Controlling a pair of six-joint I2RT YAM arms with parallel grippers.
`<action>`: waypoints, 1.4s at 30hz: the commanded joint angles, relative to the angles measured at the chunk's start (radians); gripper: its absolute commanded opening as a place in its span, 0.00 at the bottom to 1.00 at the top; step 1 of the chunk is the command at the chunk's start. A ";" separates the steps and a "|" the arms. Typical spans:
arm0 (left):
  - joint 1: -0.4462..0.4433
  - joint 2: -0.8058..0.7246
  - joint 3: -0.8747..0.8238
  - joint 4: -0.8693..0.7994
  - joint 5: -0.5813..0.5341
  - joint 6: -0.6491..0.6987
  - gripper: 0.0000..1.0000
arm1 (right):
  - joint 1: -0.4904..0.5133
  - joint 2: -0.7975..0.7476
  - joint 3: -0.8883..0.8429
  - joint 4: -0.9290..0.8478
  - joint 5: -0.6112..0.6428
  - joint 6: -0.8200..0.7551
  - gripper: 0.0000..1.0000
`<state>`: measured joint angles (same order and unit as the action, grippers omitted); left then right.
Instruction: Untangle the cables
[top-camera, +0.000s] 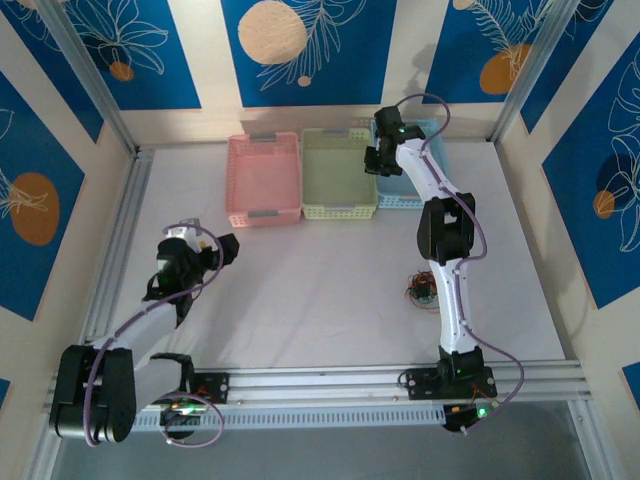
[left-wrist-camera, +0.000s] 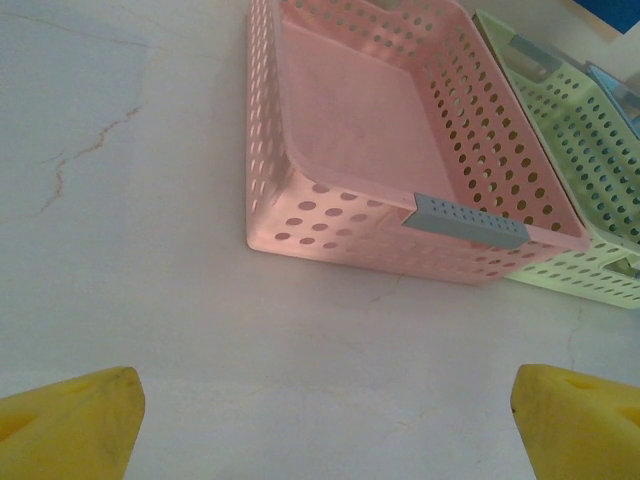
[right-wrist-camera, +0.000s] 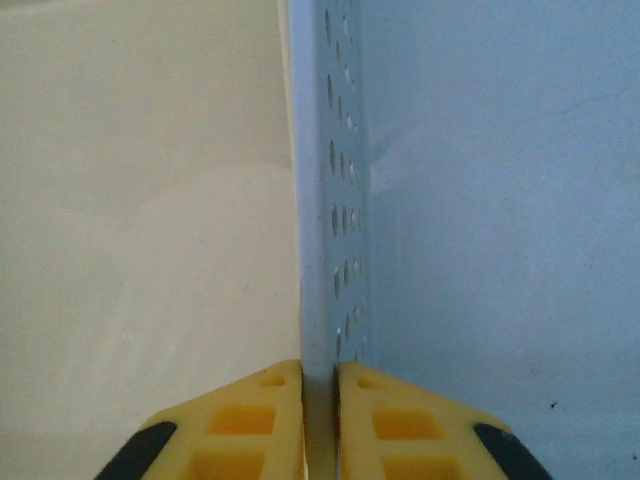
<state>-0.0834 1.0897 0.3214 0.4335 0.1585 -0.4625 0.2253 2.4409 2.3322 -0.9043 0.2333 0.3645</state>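
Cables (top-camera: 421, 290) sit as one small dark clump with red-orange strands on the white table (top-camera: 300, 290), right of centre, just beside your right arm's forearm link. Neither pincer is on them; both are well apart from the clump.

Left gripper (top-camera: 222, 248): over the left part of the table, short of the pink basket (top-camera: 265, 180). In your left wrist view the left gripper (left-wrist-camera: 325, 420) has its yellow fingertips (left-wrist-camera: 70, 420) in opposite bottom corners, so the jaws are wide apart with bare table between them and nothing held. The pink basket (left-wrist-camera: 330, 225) lies straight ahead with its perforated near wall and grey handle (left-wrist-camera: 465, 220) toward the camera. The green basket (left-wrist-camera: 590, 270) touches it on the right.

Right gripper (top-camera: 380, 160): reached out to the far row of baskets, at the boundary between the green basket (top-camera: 340, 175) and the blue basket (top-camera: 420, 165). In your right wrist view the right gripper (right-wrist-camera: 320, 375) has its yellow fingers (right-wrist-camera: 250, 420) nearly together, with a thin slit left. The blue basket's perforated side wall (right-wrist-camera: 345, 200) runs straight into that slit. You can't tell from this whether the jaws pinch the wall or just line up above it. Green basket floor (right-wrist-camera: 150, 200) is on the left of the wall and blue floor on the right.
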 joint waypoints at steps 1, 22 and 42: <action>-0.003 -0.001 0.016 0.025 0.031 0.008 0.94 | 0.013 -0.030 0.000 -0.018 -0.005 0.022 0.25; -0.005 -0.132 0.076 -0.145 0.125 0.006 0.90 | -0.011 -1.056 -1.085 0.240 0.030 0.122 0.70; -0.020 -0.417 0.179 -0.513 0.146 -0.026 0.89 | -0.016 -1.215 -1.520 0.063 0.163 0.372 0.76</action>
<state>-0.0925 0.6750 0.4618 -0.0212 0.2733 -0.4725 0.2153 1.2251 0.8280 -0.8089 0.3580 0.7063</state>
